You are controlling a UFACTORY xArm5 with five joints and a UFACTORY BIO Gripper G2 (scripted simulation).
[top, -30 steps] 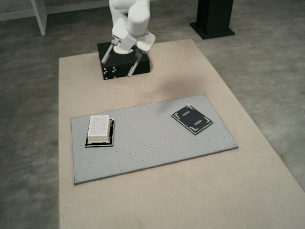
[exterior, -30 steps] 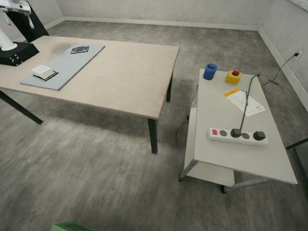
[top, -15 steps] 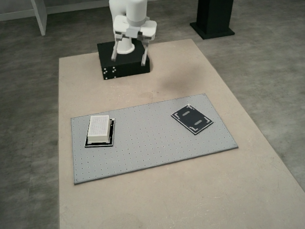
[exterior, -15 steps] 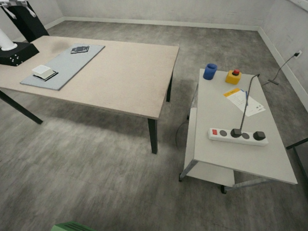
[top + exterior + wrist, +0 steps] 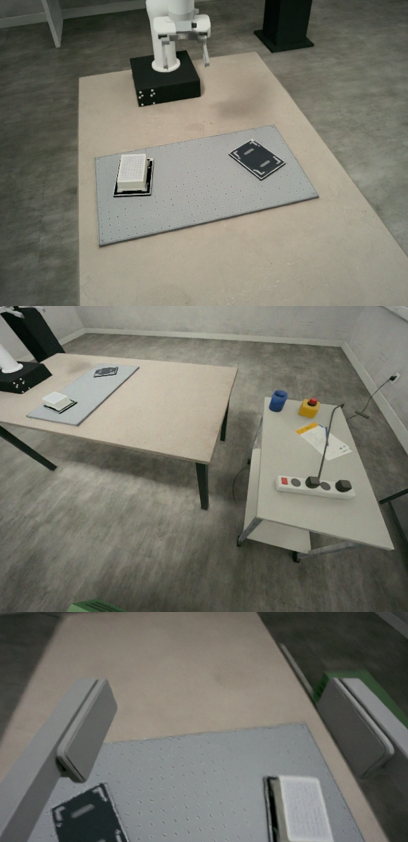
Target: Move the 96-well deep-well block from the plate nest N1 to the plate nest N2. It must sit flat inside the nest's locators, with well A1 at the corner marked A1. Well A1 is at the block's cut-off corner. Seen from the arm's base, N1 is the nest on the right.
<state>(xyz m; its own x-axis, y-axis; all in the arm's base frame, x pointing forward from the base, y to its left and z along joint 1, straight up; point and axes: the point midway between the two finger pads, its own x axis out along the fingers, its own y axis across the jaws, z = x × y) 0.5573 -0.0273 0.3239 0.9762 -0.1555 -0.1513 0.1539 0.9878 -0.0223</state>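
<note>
The white deep-well block stands upright in the black nest N1, on the left in the top view. Its cut-off corner cannot be made out. The nest N2 is empty and turned at an angle, on the right in the top view. A small pale mark shows at its back corner. My gripper is open, with nothing between its fingers. It is high up near the arm's base, well away from both nests.
Both nests lie on a grey perforated board on the beige table. The arm stands on a black base box. A side table with a blue cup, a yellow button box and a power strip stands apart.
</note>
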